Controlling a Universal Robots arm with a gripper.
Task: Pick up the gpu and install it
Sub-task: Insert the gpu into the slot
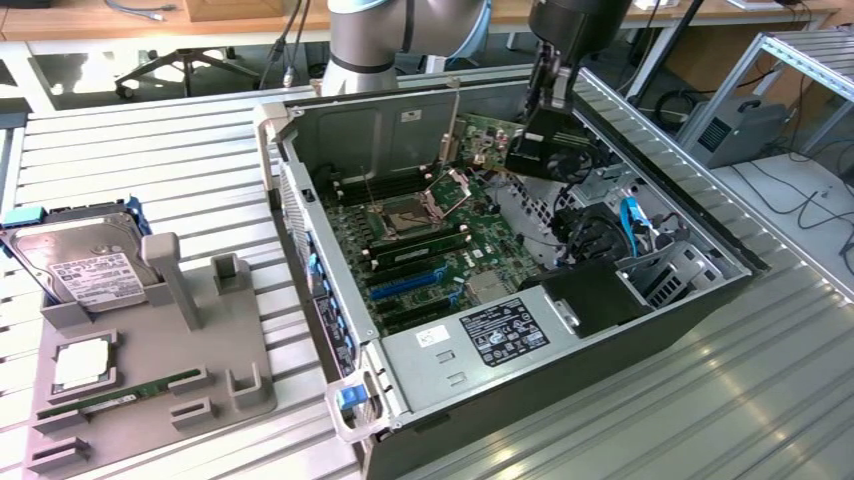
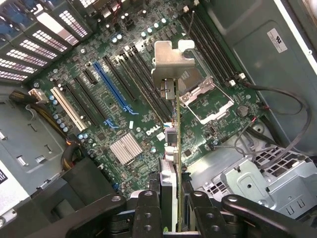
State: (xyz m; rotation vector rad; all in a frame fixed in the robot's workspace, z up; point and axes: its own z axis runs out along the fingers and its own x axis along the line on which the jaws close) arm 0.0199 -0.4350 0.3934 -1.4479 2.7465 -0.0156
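The gripper [image 2: 171,203], half closed, clamped the graphics card [image 2: 173,134] edge-on above the motherboard [image 2: 124,99], at about one o'clock within the open computer case [image 1: 387,130]: picked up, not yet seated in a slot.

gpu [image 1: 534,150] — upright, clamped, airborne.

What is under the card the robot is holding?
The gripper holds the gpu above the green motherboard, with its long blue slot and processor socket. The card's edge hides a strip of board beneath it.
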